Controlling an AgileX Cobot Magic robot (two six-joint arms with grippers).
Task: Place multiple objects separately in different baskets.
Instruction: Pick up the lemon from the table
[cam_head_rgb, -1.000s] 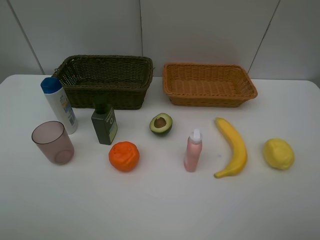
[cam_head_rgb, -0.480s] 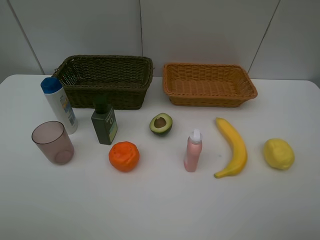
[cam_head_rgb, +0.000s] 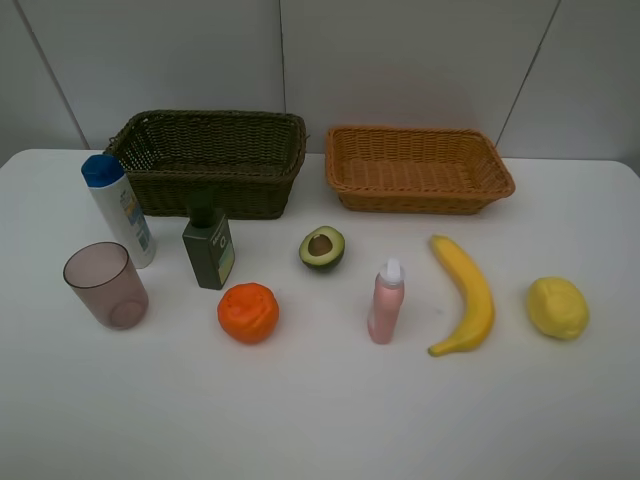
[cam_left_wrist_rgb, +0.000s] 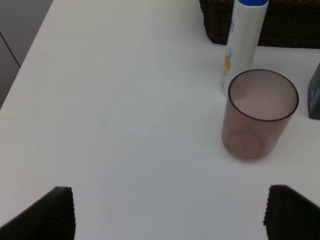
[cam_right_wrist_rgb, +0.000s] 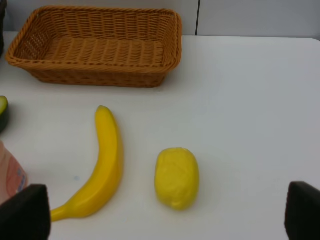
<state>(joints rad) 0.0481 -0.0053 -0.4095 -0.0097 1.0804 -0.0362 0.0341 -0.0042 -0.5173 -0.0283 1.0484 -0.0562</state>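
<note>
Desk (cam_head_rgb: 320, 420) surface lies bare along the whole near edge, a broad white strip in front of the row of things.

At the far left the translucent mauve cup (cam_head_rgb: 106, 285) stands upright, mouth up, near the desk's left edge, with the white blue-capped bottle (cam_head_rgb: 118, 210) just behind it. Behind them sits the dark olive-brown basket (cam_head_rgb: 210, 190), hard against the back edge. The dark green square bottle (cam_head_rgb: 208, 247) stands just in front of that basket, and the orange (cam_head_rgb: 248, 312) lies nearer the front.

The avocado half (cam_head_rgb: 322, 247) lies cut side up in the middle. To its right stands the pink white-capped bottle (cam_head_rgb: 386, 302). The orange-tan basket (cam_head_rgb: 420, 203) sits at the back right (a narrow gap parts the two baskets). The banana (cam_head_rgb: 465, 292) and the yellow lemon (cam_head_rgb: 557, 307) lie side by side, a small gap between them, with clear desk right of the lemon.

Neither arm shows from above. The left pincer (cam_left_wrist_rgb: 175, 215) hangs over bare desk, spread wide and empty, the cup ahead of it. The right pincer (cam_right_wrist_rgb: 165, 220) is likewise released, the lemon just ahead of its gap.
</note>
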